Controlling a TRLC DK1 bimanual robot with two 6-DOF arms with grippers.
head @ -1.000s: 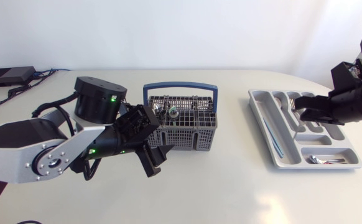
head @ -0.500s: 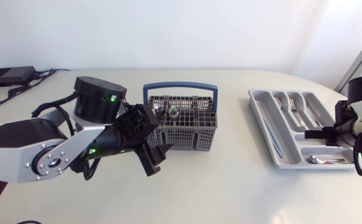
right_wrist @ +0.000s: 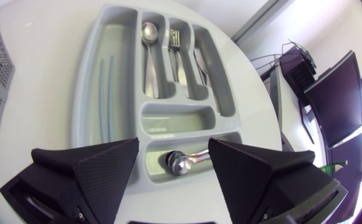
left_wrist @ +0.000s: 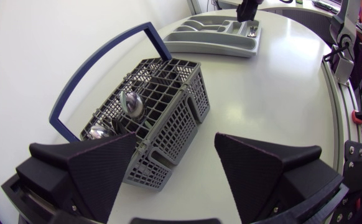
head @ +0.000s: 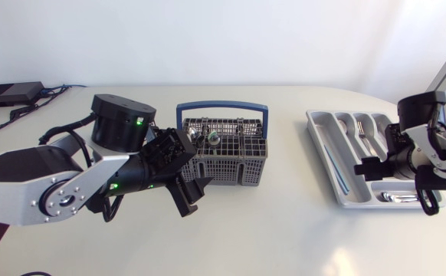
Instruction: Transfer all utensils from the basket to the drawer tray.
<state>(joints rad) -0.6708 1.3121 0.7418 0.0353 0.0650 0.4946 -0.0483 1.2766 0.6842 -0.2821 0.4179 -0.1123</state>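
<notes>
The grey mesh basket (head: pixel 224 157) with a blue handle holds spoons (left_wrist: pixel 133 103) and other utensils. My left gripper (head: pixel 195 193) stands open at the basket's front left corner, and its open fingers (left_wrist: pixel 176 148) hold nothing. The grey drawer tray (head: pixel 338 172) lies at the right. My right gripper (head: pixel 395 181) hangs open over its near end. In the right wrist view the fingers (right_wrist: pixel 106 165) flank the compartment with small spoons (right_wrist: pixel 182 163). A spoon (right_wrist: pixel 148 32), a fork (right_wrist: pixel 175 42) and a knife (right_wrist: pixel 201 62) lie in the far compartments.
Two thin blue sticks (right_wrist: pixel 106 84) lie in the tray's long side compartment. A black box (head: pixel 10 93) with cables sits at the far left corner. Bare tabletop lies between basket and tray.
My right gripper went from shut to open and shifted from the tray's far compartments to its near end, the arm swinging in. The left arm has not moved.
</notes>
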